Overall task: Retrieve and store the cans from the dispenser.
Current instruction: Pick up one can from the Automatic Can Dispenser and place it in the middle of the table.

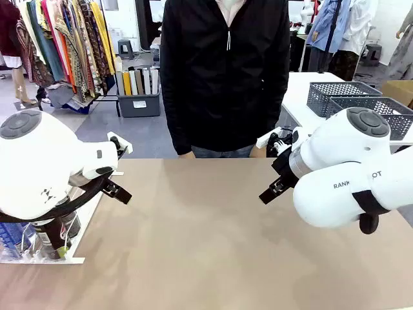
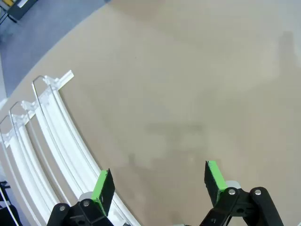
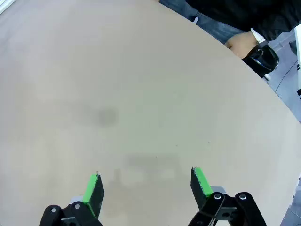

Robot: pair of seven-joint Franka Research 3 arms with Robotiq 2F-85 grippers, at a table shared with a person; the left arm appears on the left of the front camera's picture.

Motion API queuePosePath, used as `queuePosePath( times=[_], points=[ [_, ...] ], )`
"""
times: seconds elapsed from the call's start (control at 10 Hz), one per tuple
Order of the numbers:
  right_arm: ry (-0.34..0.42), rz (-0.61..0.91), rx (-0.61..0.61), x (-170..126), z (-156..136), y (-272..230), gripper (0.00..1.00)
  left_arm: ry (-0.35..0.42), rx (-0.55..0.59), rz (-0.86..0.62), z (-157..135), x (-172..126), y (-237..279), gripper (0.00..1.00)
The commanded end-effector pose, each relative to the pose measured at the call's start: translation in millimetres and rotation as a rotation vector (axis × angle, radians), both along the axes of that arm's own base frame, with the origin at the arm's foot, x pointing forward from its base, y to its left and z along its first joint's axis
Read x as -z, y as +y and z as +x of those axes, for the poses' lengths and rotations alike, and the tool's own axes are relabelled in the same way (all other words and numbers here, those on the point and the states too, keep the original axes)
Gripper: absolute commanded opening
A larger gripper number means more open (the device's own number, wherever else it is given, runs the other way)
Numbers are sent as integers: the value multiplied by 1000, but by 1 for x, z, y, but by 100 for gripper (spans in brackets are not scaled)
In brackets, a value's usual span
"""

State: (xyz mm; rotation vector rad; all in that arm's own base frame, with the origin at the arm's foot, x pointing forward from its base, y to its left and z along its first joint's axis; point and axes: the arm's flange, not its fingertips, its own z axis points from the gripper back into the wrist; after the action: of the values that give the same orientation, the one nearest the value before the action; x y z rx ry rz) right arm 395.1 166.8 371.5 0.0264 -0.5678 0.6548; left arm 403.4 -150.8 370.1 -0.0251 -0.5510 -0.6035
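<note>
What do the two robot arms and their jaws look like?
Both arms are white with rounded joints topped by grey round caps. The left arm carries a black cable loop; the right arm bears dark lettering and a black strap. The jaws are black linkages with bright green pads.

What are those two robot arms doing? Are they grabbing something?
Not right now. Both arms hang over the tan table, and the left gripper and the right gripper are open and empty. The cans wait in the white dispenser, down under the left arm. None has been picked up yet. A person stands at the far side of the table.
</note>
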Motion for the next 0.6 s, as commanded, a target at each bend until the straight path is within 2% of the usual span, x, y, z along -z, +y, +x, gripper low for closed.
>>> queuePosePath(
  times=[0.0,0.5],
  points=[
    [0,0,0,0,0,0,100,0,0,0,0,0,0,100],
    [0,0,0,0,0,0,100,0,0,0,0,0,0,100]
  ],
)
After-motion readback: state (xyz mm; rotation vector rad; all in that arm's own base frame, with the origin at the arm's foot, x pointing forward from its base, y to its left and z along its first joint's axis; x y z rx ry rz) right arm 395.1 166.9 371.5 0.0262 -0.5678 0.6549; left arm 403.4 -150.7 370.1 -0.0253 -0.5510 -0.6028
